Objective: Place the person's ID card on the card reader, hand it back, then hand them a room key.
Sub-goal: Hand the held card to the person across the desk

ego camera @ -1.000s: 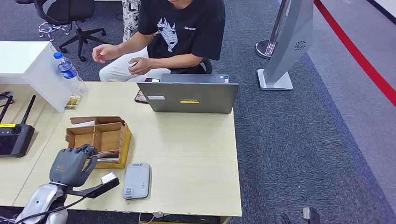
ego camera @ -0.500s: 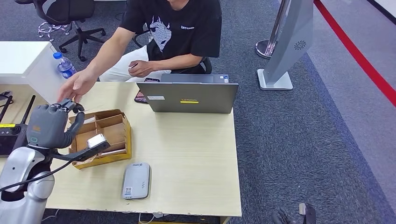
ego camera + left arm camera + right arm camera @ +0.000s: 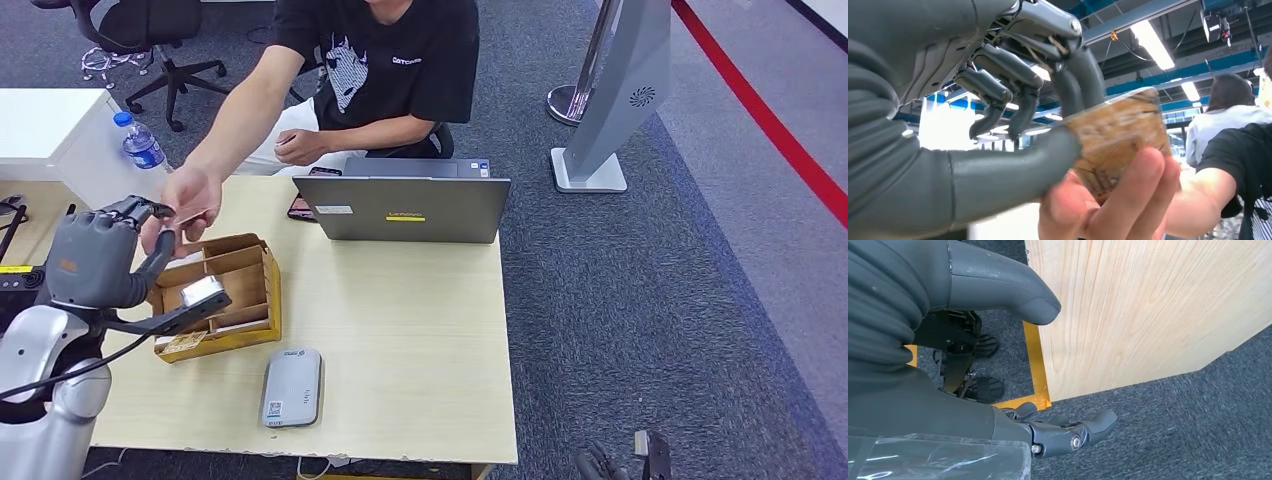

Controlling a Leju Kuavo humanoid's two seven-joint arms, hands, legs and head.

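Observation:
My left hand (image 3: 95, 262) is raised over the table's left side, beyond the cardboard box (image 3: 215, 295). It pinches a brown patterned card (image 3: 1118, 135) between thumb and a finger. The person's hand (image 3: 190, 203) reaches across the table and also grips the card (image 3: 192, 215); in the left wrist view their fingers (image 3: 1118, 200) wrap its lower edge. The grey card reader (image 3: 293, 386) lies flat near the table's front edge with nothing on it. My right hand (image 3: 1063, 432) hangs beside the table's side, fingers loosely spread, holding nothing.
The person sits behind a grey laptop (image 3: 405, 205), a phone (image 3: 300, 207) beside it. A water bottle (image 3: 140, 145) stands at the back left. A black remote controller (image 3: 15, 285) lies on the left. A grey stand (image 3: 610, 110) is on the carpet to the right.
My left hand rose from the box, toward the person. The person's arm stretched out and their hand took hold of the card.

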